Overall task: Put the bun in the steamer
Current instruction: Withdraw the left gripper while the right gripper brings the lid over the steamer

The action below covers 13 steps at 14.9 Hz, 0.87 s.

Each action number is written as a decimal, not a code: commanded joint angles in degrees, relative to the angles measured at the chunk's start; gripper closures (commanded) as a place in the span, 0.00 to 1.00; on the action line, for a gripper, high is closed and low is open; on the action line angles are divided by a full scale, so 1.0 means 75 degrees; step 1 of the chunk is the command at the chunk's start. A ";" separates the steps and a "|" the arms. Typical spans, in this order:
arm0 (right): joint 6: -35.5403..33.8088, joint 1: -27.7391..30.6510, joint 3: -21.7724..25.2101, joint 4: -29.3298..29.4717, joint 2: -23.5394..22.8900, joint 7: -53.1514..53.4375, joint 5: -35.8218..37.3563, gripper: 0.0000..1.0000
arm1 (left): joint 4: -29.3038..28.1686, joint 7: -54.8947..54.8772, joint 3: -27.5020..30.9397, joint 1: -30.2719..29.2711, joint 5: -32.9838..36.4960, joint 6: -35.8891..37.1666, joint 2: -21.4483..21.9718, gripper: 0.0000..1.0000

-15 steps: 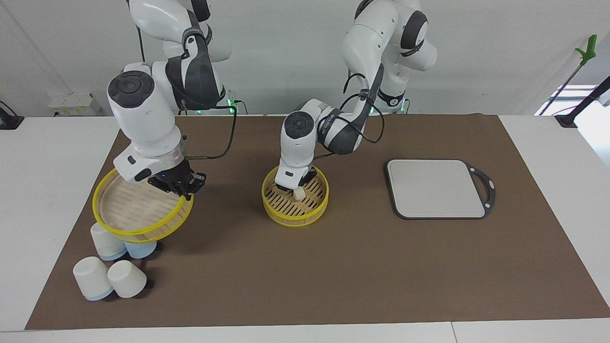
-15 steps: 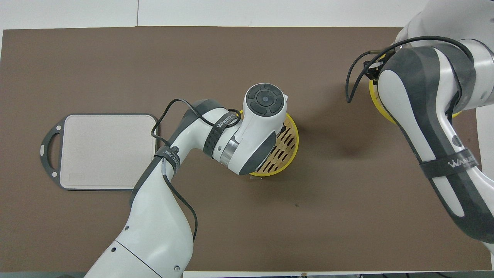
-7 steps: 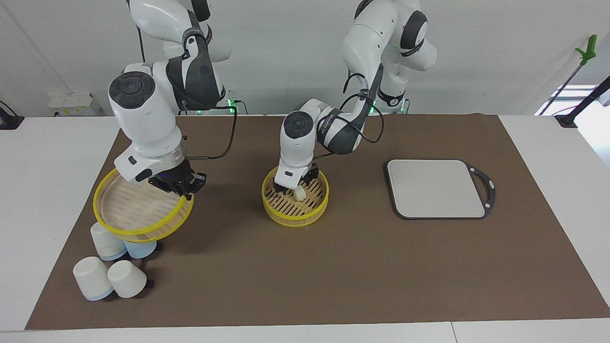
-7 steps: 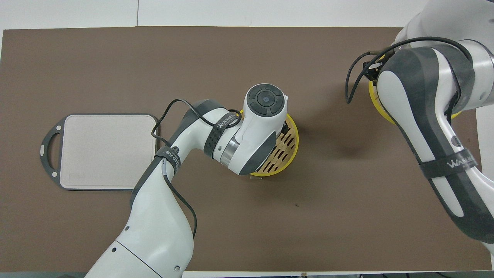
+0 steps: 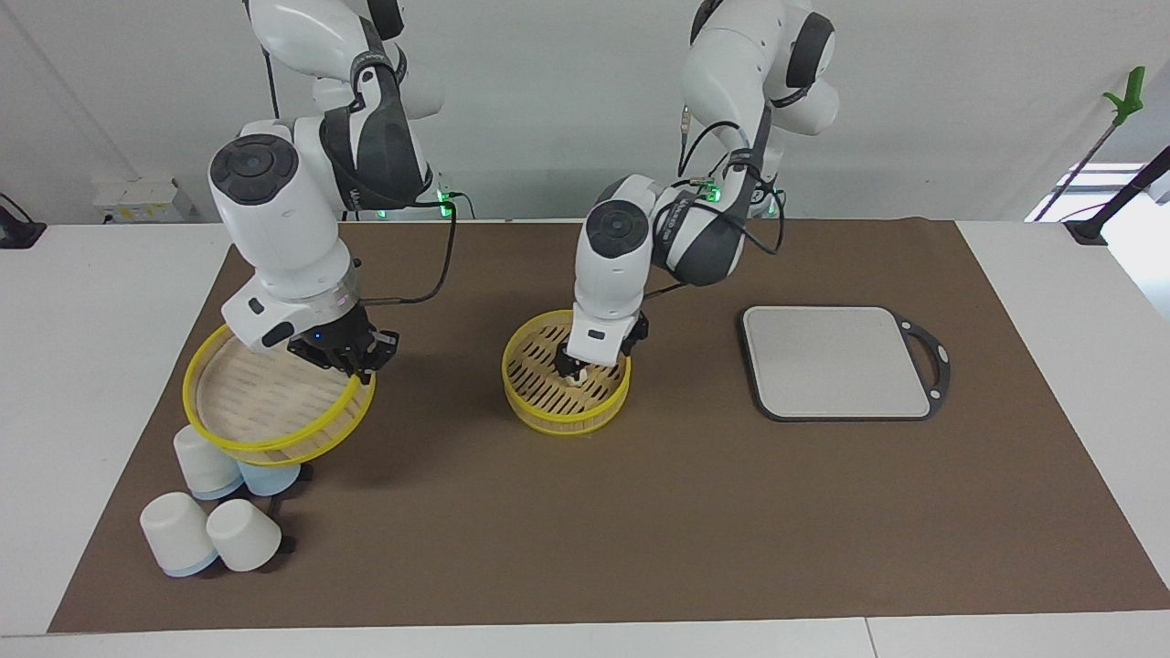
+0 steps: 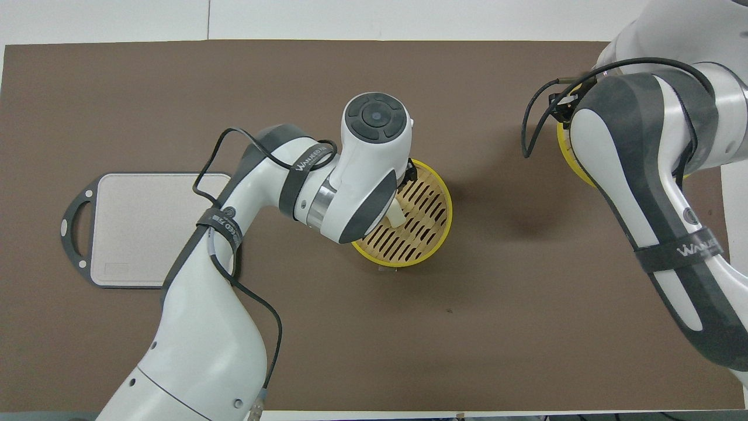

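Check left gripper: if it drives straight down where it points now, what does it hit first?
Probably the rim of the steamer. The left gripper, open, sits right over it; exact clearance is unclear.

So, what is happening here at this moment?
The left gripper is open, above the steamer's edge, off to the side of the bun, which lies on the slatted floor of the steamer tier in the middle of the mat. The right gripper is shut on the rim of the other tier, holding it tilted above the upturned cups.

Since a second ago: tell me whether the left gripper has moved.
Yes. The left gripper has opened and risen off the bun, shifting toward the grey tray while staying over the steamer.
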<state>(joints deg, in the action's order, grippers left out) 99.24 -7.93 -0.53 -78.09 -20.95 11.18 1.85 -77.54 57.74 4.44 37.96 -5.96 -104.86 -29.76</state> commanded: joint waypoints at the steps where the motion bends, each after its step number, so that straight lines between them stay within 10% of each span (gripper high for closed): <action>1: 0.0442 -0.0335 -0.0058 -0.0369 0.0274 0.0650 -0.0212 1.00 | -0.0827 -0.0663 -0.0042 -0.0944 0.0068 0.0398 0.1118 0.00; 8: 0.1253 -0.2268 -0.0034 -0.0522 -0.0158 0.3639 -0.0142 1.00 | -0.1717 -0.4495 -0.0030 -0.2926 0.0068 0.1652 0.2326 0.00; 13: 0.1089 -0.3208 0.0013 0.0789 -0.1400 0.5176 0.0081 1.00 | -0.2728 -0.6255 0.0145 -0.3677 0.0092 0.1676 0.3417 0.00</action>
<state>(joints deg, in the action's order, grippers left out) 108.30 -31.41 -0.89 -78.76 -26.89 47.54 1.54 -93.15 14.75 5.14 11.84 -5.86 -92.27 -9.03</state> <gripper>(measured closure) 0.894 0.000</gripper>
